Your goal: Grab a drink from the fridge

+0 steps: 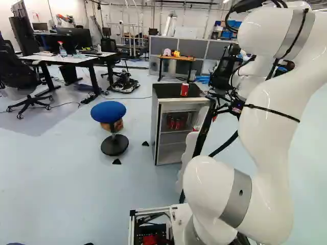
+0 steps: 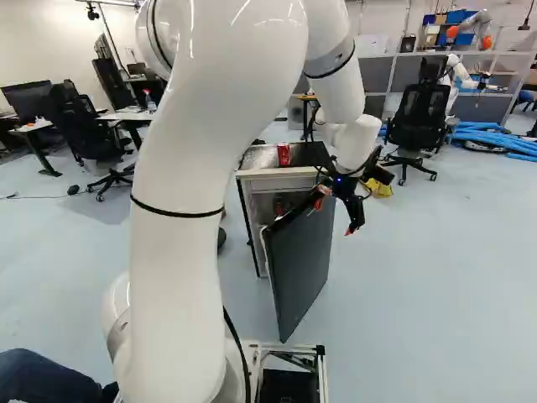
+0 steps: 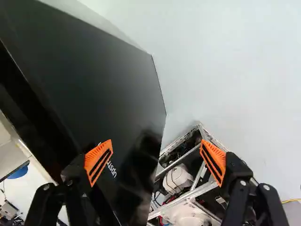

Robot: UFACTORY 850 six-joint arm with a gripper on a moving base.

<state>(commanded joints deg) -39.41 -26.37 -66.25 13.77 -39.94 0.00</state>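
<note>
- The white arm looks best raised a little and drawn off to the right before it turns toward the shelves; swinging straight left could drag the door along. Its bulk calls for a wide, unhurried arc.
- The fridge stands ahead, its opening to the left of the door, so the reach should come in from the near left, level with the shelf, clear of the side walls and the shelf's front edge.
- The door hangs well open, its free edge toward the base. If it needs more room, a gentle push from its inner face would be the safe way. Its top edge and near corner are the likeliest snags.
- The base frame lies beyond the door's free edge in the wrist view; keep the door from swinging into it.
- The blue stool stands left of the fridge, apart from it; open floor lies between it and the base, and more to the right of the door.
- The fingers are spread wide with no drink between them, close by the upper part of the door; contact I cannot tell.
- The red cans stand inside on the upper shelf; another can stands on top. Grasp one around its middle, upright.
</note>
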